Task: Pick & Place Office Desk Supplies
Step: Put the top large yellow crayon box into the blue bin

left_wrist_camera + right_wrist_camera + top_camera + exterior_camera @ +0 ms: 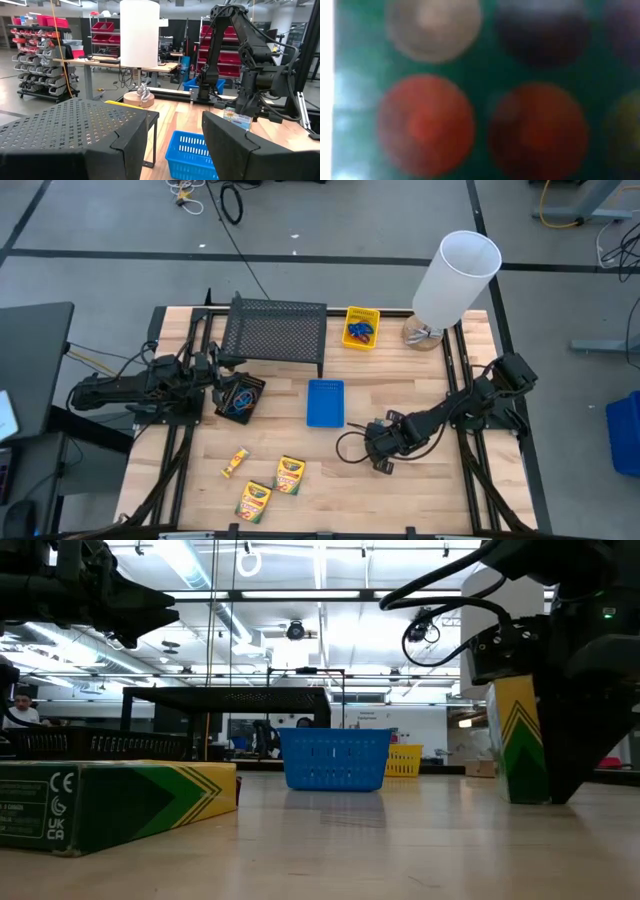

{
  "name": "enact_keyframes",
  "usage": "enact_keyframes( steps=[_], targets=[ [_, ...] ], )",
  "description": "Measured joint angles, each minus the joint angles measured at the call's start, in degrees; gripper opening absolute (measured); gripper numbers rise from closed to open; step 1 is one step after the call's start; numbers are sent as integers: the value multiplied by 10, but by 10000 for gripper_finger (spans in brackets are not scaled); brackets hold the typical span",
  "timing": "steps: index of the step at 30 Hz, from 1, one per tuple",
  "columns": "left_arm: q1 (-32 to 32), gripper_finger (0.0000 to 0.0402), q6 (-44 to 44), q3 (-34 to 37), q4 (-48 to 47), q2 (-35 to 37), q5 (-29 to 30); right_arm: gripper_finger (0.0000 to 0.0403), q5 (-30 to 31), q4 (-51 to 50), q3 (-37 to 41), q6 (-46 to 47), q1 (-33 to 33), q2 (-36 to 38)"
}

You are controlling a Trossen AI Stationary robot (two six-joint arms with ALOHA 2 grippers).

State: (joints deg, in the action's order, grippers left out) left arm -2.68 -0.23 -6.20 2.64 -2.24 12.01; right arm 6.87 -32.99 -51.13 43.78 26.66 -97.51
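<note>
Reaching in from the right side of the wooden table (420, 490), the right gripper (380, 450) sits low with its fingers fully closed; its wrist camera is pressed close to a green surface printed with coloured circles, and whether it grips anything cannot be told. Hovering over the black bin (240, 398) at the left, beside the wire-mesh rack (275, 330), the left gripper (215, 375) is about half open and holds nothing visible. Crayon boxes (290, 475) lie near the front edge, the blue bin (325, 402) sits mid-table, and the yellow bin (361, 327) stands at the back.
</note>
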Motion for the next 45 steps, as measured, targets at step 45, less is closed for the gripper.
enact_keyframes(
  steps=[45],
  targets=[
    [0, 193, 4, 1, 1, 0, 0, 140, 146, -341, -188, 6, 86, 20]
  ],
)
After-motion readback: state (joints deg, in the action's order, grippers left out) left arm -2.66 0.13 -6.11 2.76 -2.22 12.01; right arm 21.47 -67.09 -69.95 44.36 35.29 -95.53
